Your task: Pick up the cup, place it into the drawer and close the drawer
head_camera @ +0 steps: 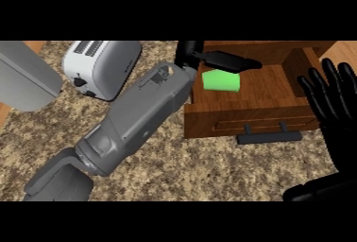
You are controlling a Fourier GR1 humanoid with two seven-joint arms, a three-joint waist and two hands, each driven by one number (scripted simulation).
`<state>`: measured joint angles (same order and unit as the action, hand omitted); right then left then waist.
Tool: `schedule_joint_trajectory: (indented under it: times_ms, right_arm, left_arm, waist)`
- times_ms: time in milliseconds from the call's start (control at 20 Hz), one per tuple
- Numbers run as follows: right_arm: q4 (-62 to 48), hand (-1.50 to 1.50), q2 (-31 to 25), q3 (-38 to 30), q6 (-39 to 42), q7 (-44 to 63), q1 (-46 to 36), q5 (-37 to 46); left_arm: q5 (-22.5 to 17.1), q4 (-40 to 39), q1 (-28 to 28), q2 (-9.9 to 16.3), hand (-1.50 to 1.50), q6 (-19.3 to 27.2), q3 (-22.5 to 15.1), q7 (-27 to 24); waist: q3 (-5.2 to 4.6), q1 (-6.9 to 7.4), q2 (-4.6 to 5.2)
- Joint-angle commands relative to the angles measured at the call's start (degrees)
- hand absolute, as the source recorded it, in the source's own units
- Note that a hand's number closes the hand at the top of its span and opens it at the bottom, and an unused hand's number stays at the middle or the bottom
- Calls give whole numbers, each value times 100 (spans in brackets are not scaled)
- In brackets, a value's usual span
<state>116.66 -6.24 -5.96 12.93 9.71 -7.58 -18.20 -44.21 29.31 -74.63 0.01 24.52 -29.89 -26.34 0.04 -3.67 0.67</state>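
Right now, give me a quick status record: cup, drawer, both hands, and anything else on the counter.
cup: green cup lying on its side inside the drawer
drawer: wooden drawer open, dark handle at its front
left hand: left hand over the drawer, fingers just above the cup, contact unclear
right hand: right hand open, fingers up, resting at the view's right edge
other: toaster on the counter, left of the drawer

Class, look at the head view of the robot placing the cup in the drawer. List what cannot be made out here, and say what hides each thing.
- Cup: its upper edge is covered by the left robot hand, so whether the fingers touch it cannot be told.
- Drawer: its left side is hidden behind the left forearm.
- Right robot hand: open at the right edge, cut off by the frame.
- Toaster: its top is cut off.
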Motion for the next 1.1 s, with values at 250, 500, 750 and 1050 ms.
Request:
schedule_joint_trajectory:
  times_ms: [250, 500, 750, 1050]
  right_arm:
    - [354, 150, -603, -26, 809, -120, 593, 129]
    - [335, 150, -854, 21, 1030, -330, 690, 724]
    - [298, 150, -1123, 130, 1020, 28, 523, 1195]
    - [-101, 150, -737, 604, 667, -200, 463, 2173]
  left_arm:
    - [-133, 827, 371, 436, -150, -68, 556, 232]
    - [-141, 1922, 1516, 851, -150, 195, 569, 281]
    - [-243, 3216, 2603, 1685, -150, -79, 584, 660]
    - [-311, 4637, 3897, 2465, -150, -133, 827, 1028]
  waist:
    - [-5, 362, -97]
    - [-5, 506, -125]
    - [-6, 608, -144]
    - [-4, 527, -98]
